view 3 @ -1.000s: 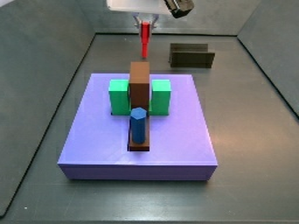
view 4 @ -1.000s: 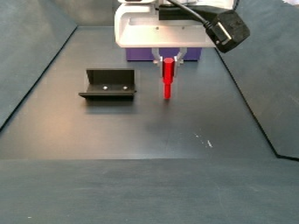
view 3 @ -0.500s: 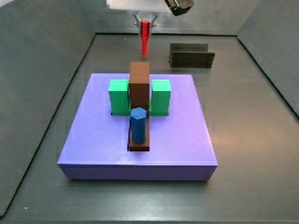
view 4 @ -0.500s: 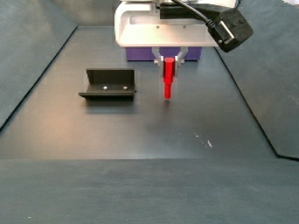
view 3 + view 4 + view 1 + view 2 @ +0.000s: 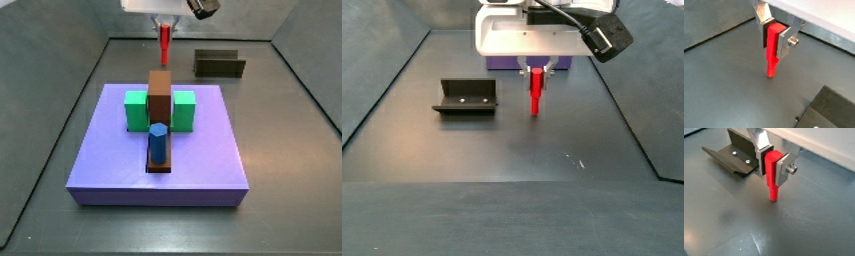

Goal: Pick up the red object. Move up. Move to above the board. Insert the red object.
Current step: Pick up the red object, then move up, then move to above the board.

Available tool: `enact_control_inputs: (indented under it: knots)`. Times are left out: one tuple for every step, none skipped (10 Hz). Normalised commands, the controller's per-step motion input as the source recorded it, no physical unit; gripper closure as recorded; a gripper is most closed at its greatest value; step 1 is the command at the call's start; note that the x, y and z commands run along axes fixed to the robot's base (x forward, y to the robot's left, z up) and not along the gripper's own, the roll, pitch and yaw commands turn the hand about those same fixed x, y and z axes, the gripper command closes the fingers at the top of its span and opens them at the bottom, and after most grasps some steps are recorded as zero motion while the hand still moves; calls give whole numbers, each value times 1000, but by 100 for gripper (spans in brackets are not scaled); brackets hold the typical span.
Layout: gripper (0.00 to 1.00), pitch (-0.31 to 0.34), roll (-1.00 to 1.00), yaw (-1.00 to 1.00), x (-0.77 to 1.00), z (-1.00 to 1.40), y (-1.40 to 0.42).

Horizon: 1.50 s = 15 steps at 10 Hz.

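Note:
My gripper (image 5: 775,30) is shut on the red object (image 5: 771,55), a thin red peg that hangs upright between the silver fingers, clear of the floor. It shows in both wrist views (image 5: 772,178) and in both side views (image 5: 166,44) (image 5: 536,90). The gripper (image 5: 166,24) hangs at the far end of the floor, beyond the board (image 5: 160,105). The board is a long brown plank between two green blocks (image 5: 136,110), with a blue peg (image 5: 158,143) standing in its near end. It rests on a purple platform (image 5: 201,160).
The dark fixture (image 5: 219,65) (image 5: 465,97) stands on the grey floor near the gripper and shows in both wrist views (image 5: 731,158) (image 5: 831,112). Dark walls bound the floor on all sides (image 5: 54,90).
The gripper with the red object has moved a little. Nothing else has moved.

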Motion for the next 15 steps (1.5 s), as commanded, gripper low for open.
enact_control_inputs:
  knots:
    - [100,0,0,0,0,0,0]
    - [100,0,0,0,0,0,0]
    - [100,0,0,0,0,833,0]
    - [100,-20,-1,23,22,884,7]
    - [100,27,17,22,-34,630,1]
    - [100,17,48,17,-9,308,5]
    - [100,0,0,0,0,1400,0]
    - [100,13,-2,-5,-9,1400,2]
    - [100,21,22,1,-54,1400,-2]
    - [100,12,26,3,-3,1400,-3]
    - [100,61,8,4,52,1400,0]
    - [100,95,7,1,36,695,-1]
    - [100,85,6,-2,25,259,-7]
    - [100,196,-67,123,52,171,-1400]
    - [100,188,-22,110,46,167,-1400]
